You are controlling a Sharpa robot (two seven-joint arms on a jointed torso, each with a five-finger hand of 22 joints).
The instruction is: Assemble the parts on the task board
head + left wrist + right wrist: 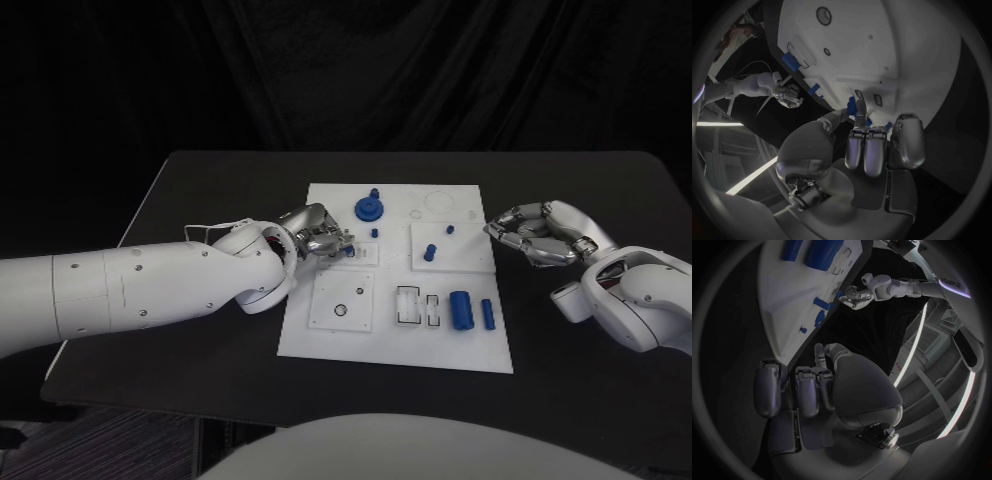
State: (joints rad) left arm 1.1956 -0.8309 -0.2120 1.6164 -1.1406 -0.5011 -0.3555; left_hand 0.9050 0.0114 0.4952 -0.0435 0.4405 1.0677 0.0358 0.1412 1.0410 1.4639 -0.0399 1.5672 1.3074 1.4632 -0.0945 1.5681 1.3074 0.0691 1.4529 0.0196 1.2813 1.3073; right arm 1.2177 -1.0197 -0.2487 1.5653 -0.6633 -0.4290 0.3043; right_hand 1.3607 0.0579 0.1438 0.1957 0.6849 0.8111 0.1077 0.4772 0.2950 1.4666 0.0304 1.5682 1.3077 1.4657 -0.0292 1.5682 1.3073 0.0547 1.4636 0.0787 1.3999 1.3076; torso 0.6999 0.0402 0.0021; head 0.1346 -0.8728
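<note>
Two robot hands are at the white board [397, 345], one at each of its long sides, and the risk sits mostly with the left one. The left robot hand [315, 232] is over the board's left edge, just beside the blue gear [372, 209], and in the left wrist view its fingertips [859, 120] seem to pinch a small blue peg [852, 106] above the board. I judge that it is holding this peg, but the fingers cover much of it, so the hold may be shallow. If the peg is tilted when it goes toward its hole, it can jam at the rim or slip out of the pinch and roll over the board. A hard push could also shift the whole board on the black surface [202, 200], because nothing visible fixes it there. The fingers are close to the gear, so a wide turn of the wrist could knock it. The right robot hand [537, 232] hangs just beside the board's right edge, fingers curled in, with nothing in them. The large blue cylinder [462, 309] and the thin blue bar [488, 313] lie near the board's lower right corner, well apart from both hands.
</note>
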